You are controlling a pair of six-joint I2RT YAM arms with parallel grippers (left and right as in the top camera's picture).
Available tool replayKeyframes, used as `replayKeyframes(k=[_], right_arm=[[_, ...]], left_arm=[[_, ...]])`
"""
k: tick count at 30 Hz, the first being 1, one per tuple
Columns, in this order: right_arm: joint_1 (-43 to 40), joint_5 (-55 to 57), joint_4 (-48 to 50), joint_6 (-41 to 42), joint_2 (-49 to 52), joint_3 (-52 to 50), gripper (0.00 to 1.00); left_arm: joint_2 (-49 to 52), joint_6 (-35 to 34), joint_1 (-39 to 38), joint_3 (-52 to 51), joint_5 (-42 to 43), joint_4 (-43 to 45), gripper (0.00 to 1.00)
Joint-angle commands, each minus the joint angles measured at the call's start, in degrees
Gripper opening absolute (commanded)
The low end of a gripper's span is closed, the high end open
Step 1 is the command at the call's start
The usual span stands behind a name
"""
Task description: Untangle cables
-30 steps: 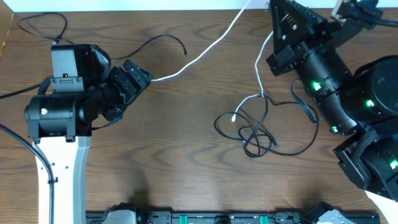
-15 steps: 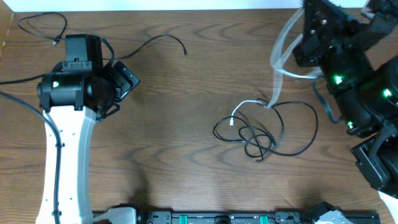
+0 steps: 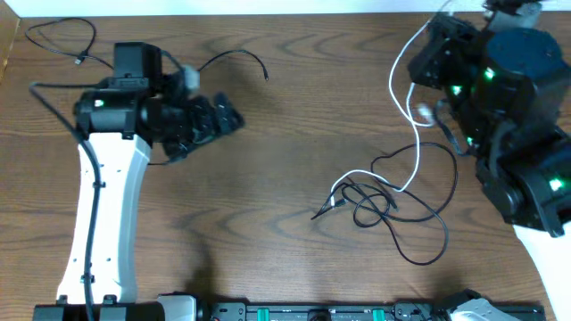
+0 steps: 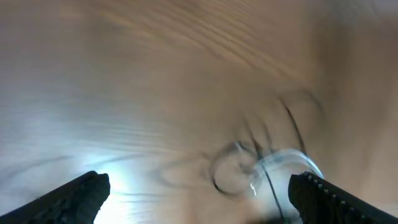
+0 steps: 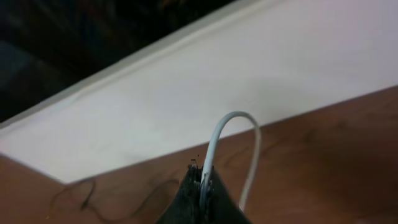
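**Overhead and wrist views, cable-untangling bench.** On your right, the right gripper (image 5: 202, 185) has its fingers pressed together on the white cable (image 3: 395, 85). It pinches the cord just below where it arcs up out of the fingertips and bends back down toward the table (image 3: 268, 232). From overhead you can follow this cable as a lifted strand running from beside the right arm down to the middle-right of the tabletop. There its lower end lies flat and enters the black cables (image 3: 379, 203). These form a knot of overlapping loops, with one long tail sweeping out to the near right and a short end pointing left. You cannot tell whether one cord or two make up the knot. On your left, the left gripper (image 4: 199, 183) hangs over bare wood, well apart from the knot, with its fingers (image 4: 84, 194) spread wide and nothing between them. Its wrist view is blurred, and the knot shows ahead only as a smear. A loose black cord (image 3: 58, 37) lies curled at the far-left corner. A thin black strand (image 3: 236, 55) curves out from behind the left arm.
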Motion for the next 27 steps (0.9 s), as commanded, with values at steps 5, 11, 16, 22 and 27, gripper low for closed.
replayKeyframes(k=[5, 11, 16, 22, 27], right_arm=[[-0.2, -4.1, 0.0, 3.9, 5.2, 0.8, 0.01], [-0.3, -9.9, 1.2, 8.0, 8.0, 0.8, 0.02], [-1.8, -13.4, 2.0, 7.9, 8.0, 0.8, 0.02], [-7.7, -22.7, 1.6, 11.0, 8.0, 0.8, 0.02], [-12.5, -28.2, 1.8, 17.7, 8.0, 0.8, 0.02]], left_arm=[[0.2, 17.8, -8.6, 0.4, 12.3, -0.5, 0.97], [0.2, 22.8, -16.7, 0.4, 11.6, 1.7, 0.97], [0.3, 23.7, -22.3, 0.3, 11.6, 3.8, 0.97], [0.3, 21.6, -28.9, -0.7, 11.6, 8.8, 0.96], [0.4, 14.1, -34.3, -2.1, 11.6, 17.4, 0.96]])
